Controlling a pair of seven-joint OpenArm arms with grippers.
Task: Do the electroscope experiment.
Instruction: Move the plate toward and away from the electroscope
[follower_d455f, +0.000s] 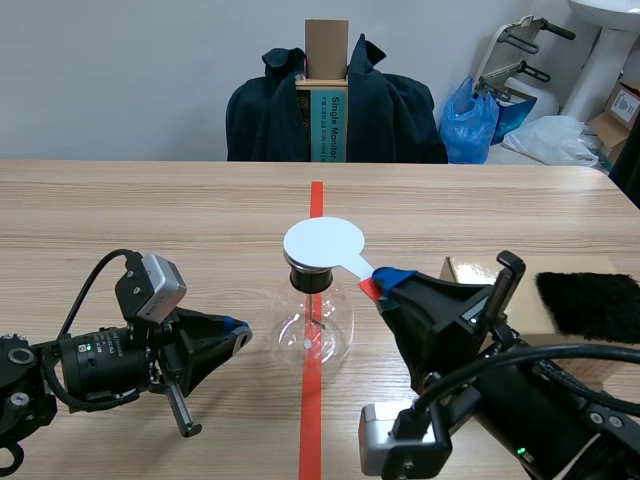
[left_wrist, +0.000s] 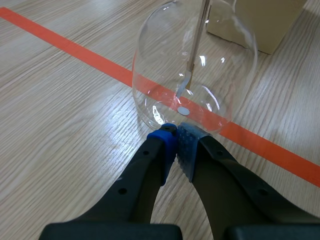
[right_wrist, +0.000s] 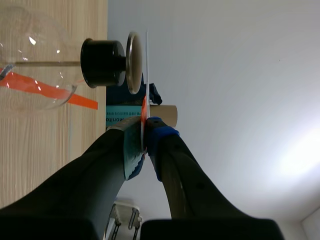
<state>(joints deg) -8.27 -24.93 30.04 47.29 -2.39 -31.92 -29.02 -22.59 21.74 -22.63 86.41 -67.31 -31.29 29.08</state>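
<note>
Looking at the glass flask (follower_d455f: 313, 330) standing on the bench (follower_d455f: 150, 220), right on the red tape line. Pinching the thin handle of the white paddle (follower_d455f: 323, 244) in the right hand (follower_d455f: 385, 285), fingers squeezed on it, with the round part lying flat over the flask's top, touching it or very near. Resting the left hand (follower_d455f: 235, 328) low beside the flask, fingers pressed together on nothing, tips just short of the glass. Leaving the black fuzzy cloth (follower_d455f: 590, 303) well away from the flask, past the right hand. Guessing at thin, slippery glass, easy to break and easy to tip, so steadying it gently, low at the round belly or by the black stopper (follower_d455f: 306, 279). Guessing at a light, bendy paddle, so gripping only its handle end.
</note>
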